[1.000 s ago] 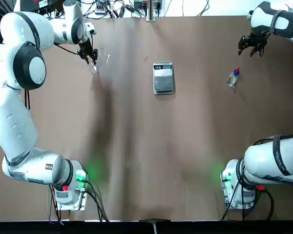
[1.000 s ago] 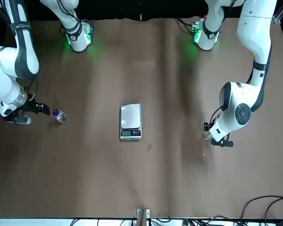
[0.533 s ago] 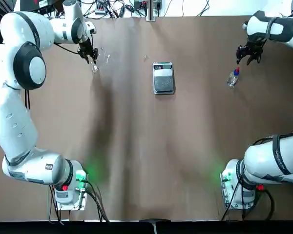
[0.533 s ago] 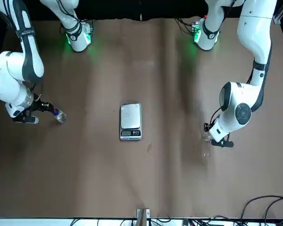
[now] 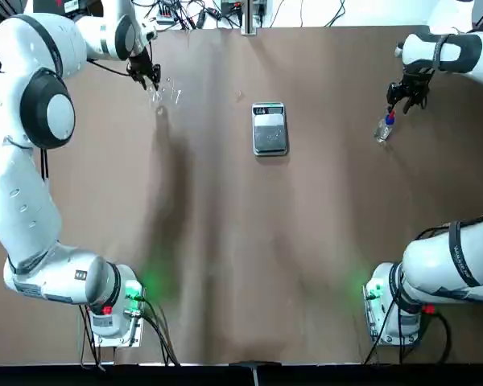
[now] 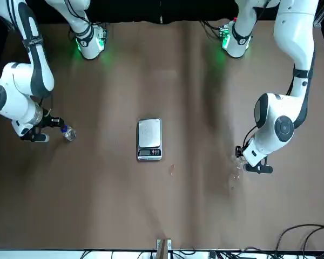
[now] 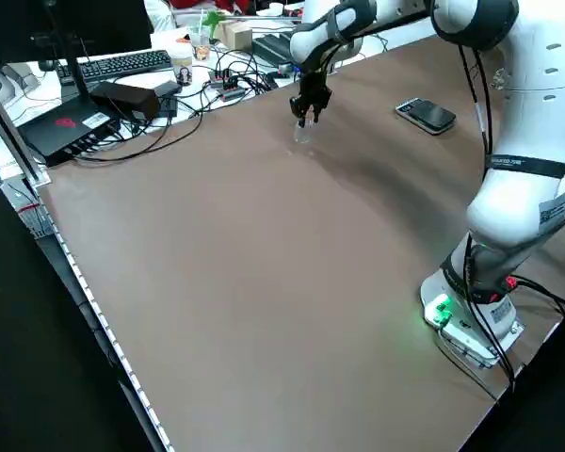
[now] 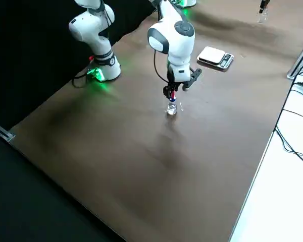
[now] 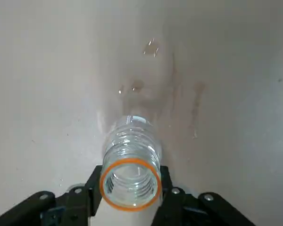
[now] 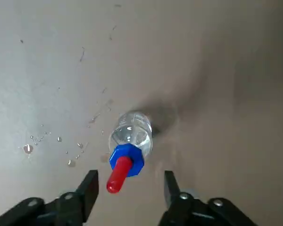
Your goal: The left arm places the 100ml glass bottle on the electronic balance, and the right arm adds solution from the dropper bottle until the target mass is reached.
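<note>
And over at the far left of the counter (image 5: 225, 241), gripping the glass bottle (image 9: 132, 134) with the left claw (image 9: 131, 172), clamped from both sides, right below the orange ring (image 9: 130, 161) around the open mouth! Can't tell from here whether touching the counter at the base or just above. Glinting close by, scattered as wet droplets (image 5: 177, 95) on the brown surface.

Now across to the far right, hovering over the dropper bottle (image 10: 133, 132) with the right claw (image 10: 131, 173), spread wide, one finger to either side of the red tip (image 10: 119, 175). Standing upright on the counter there, capped in blue (image 10: 134, 153), with clear liquid inside. Not clamped at all, just lined up between those parted fingers.

And in the middle, lying flat between the two bottles, well apart from both: the balance (image 5: 270, 129), with bare pan (image 6: 149, 133) and with display (image 6: 149, 152) on the side away from the arm bases. Too small to read, those digits.
</note>
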Action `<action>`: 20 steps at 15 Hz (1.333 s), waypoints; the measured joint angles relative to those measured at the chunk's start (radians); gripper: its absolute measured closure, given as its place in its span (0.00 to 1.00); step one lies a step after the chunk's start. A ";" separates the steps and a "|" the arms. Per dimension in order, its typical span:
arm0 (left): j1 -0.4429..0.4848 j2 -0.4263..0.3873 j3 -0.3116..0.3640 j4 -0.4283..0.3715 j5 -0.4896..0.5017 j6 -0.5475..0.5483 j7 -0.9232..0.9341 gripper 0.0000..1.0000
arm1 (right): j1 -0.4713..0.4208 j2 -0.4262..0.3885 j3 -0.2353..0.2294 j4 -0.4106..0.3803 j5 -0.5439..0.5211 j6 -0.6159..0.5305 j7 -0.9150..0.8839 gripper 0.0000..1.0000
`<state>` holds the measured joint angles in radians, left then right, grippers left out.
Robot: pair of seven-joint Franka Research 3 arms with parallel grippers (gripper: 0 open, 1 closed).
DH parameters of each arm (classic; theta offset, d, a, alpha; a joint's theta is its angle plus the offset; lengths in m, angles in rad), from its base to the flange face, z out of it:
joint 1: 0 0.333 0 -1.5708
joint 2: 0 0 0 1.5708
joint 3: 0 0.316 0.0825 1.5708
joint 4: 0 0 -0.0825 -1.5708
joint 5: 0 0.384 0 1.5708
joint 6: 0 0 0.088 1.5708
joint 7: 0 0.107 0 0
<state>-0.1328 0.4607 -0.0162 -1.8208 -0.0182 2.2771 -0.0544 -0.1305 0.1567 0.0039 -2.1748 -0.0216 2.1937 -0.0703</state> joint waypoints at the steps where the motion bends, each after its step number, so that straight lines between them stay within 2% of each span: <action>1: 0.000 -0.009 -0.011 0.005 0.000 -0.003 -0.017 0.49 | 0.000 0.001 0.000 -0.002 0.000 0.000 0.000 0.37; 3: -0.002 -0.024 -0.050 0.017 0.000 -0.037 -0.050 0.49 | 0.000 0.002 0.000 -0.006 -0.001 0.000 0.000 0.41; 6: -0.035 -0.035 -0.104 0.071 0.000 -0.154 -0.143 0.49 | 0.000 0.006 0.000 -0.010 -0.005 0.005 -0.001 0.45; 10: -0.190 -0.026 -0.111 0.150 0.000 -0.244 -0.339 0.49 | 0.000 0.009 0.000 -0.018 -0.011 0.017 -0.001 0.48; 12: -0.302 0.031 -0.111 0.212 0.000 -0.246 -0.462 0.49 | 0.000 0.009 0.000 -0.020 -0.018 0.027 -0.001 0.49; 17: -0.458 0.171 -0.108 0.373 -0.001 -0.213 -0.608 0.49 | 0.000 0.009 0.000 -0.020 -0.019 0.035 -0.001 0.52; 20: -0.520 0.211 -0.107 0.408 -0.001 -0.157 -0.619 0.49 | 0.000 0.009 0.000 -0.021 -0.019 0.036 -0.001 0.59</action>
<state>-0.6526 0.6714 -0.1233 -1.4126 -0.0190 2.1199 -0.6735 -0.1305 0.1659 0.0041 -2.1954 -0.0407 2.2299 -0.0715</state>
